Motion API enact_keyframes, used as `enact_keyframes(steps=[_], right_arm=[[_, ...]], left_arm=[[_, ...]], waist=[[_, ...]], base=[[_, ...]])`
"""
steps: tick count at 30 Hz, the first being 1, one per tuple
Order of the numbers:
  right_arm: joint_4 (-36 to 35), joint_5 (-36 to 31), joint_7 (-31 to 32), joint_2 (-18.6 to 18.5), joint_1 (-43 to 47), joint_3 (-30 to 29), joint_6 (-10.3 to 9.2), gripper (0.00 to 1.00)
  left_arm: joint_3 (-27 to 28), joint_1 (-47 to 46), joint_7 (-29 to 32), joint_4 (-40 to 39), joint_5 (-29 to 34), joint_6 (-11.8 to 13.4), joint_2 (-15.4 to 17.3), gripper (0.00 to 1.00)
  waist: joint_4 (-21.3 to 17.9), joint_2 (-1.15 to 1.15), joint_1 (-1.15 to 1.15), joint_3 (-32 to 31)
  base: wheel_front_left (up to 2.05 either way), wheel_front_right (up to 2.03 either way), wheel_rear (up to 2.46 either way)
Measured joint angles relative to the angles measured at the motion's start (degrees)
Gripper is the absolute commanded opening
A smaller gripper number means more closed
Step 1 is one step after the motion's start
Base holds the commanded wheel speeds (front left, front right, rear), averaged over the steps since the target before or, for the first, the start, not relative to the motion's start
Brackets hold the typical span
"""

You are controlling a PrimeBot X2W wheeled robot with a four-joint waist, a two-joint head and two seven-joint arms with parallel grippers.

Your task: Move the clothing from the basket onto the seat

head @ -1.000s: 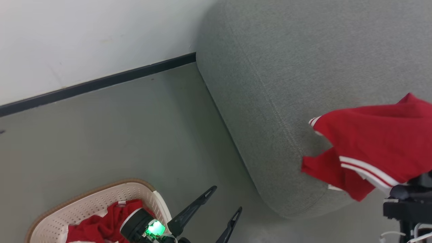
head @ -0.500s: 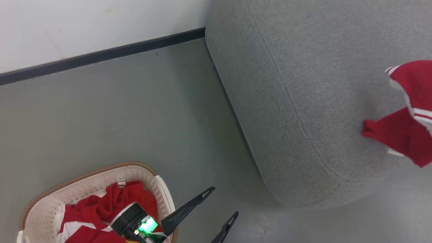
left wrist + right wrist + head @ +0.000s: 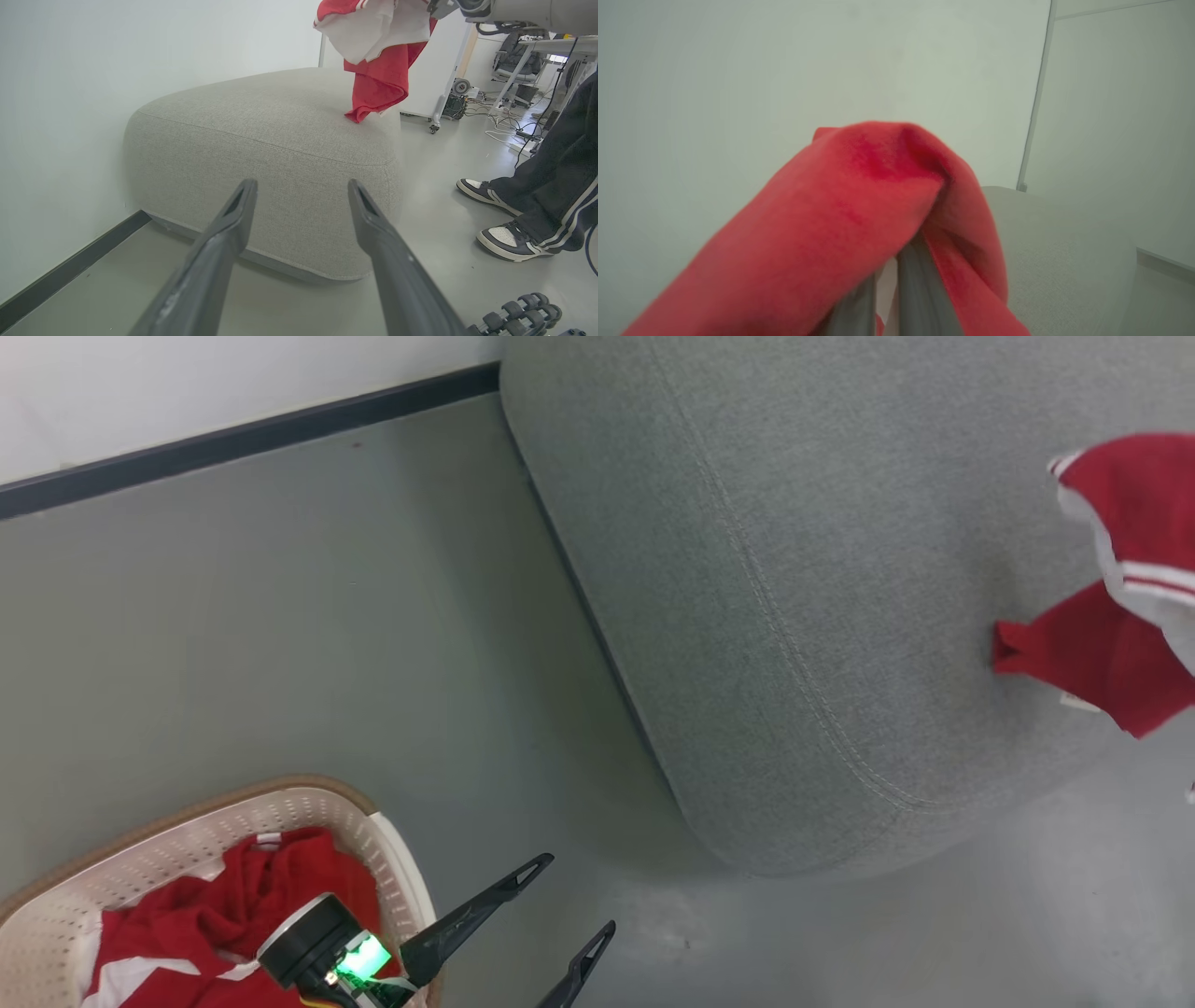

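Red clothing (image 3: 271,896) with a white band lies in the cream perforated basket (image 3: 355,817) at the lower left. My left gripper (image 3: 579,893) hangs open and empty just right of the basket, over the floor; in the left wrist view this gripper (image 3: 301,184) points at the grey seat (image 3: 261,121). A red garment with white stripes (image 3: 1111,653) hangs above the seat (image 3: 794,569) at the right edge. My right gripper (image 3: 892,266) is shut on that garment (image 3: 859,196), which drapes over its fingers. The garment's lowest tip (image 3: 357,114) hangs at the cushion's top.
A white wall with a dark baseboard (image 3: 243,434) runs behind the seat. A person's feet in dark-and-white sneakers (image 3: 504,233) stand on the floor right of the seat. A dark segmented object is nearby, and a wheeled white panel (image 3: 444,93) and cables stand behind.
The head camera has shifted. The held garment has gone from the seat's front corner to farther in over the cushion. The left gripper stays open beside the basket.
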Motion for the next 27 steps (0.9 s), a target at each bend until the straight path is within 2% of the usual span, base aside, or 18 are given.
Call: enact_keyframes(steps=[8,19,27], right_arm=[[2.9,1.6,0.0,-0.1,-6.0,-2.5,1.10,0.00],[8.6,5.2,0.0,-0.6,-14.7,-4.2,2.61,0.00],[15.2,8.7,0.0,-2.4,-22.5,-6.3,3.22,0.00]], left_arm=[[-1.6,-1.1,0.0,0.4,0.0,0.0,-0.3,1.00],[-0.6,-1.4,0.0,0.4,-0.1,0.0,-0.3,1.00],[-0.7,-1.4,0.0,0.5,-0.2,0.0,-0.2,1.00]], waist=[[-2.5,0.00,0.00,1.4],[-1.2,0.00,0.00,1.8],[-0.1,0.00,0.00,2.3]], base=[[0.00,0.00,0.00],[0.00,0.00,0.00],[0.00,0.00,0.00]])
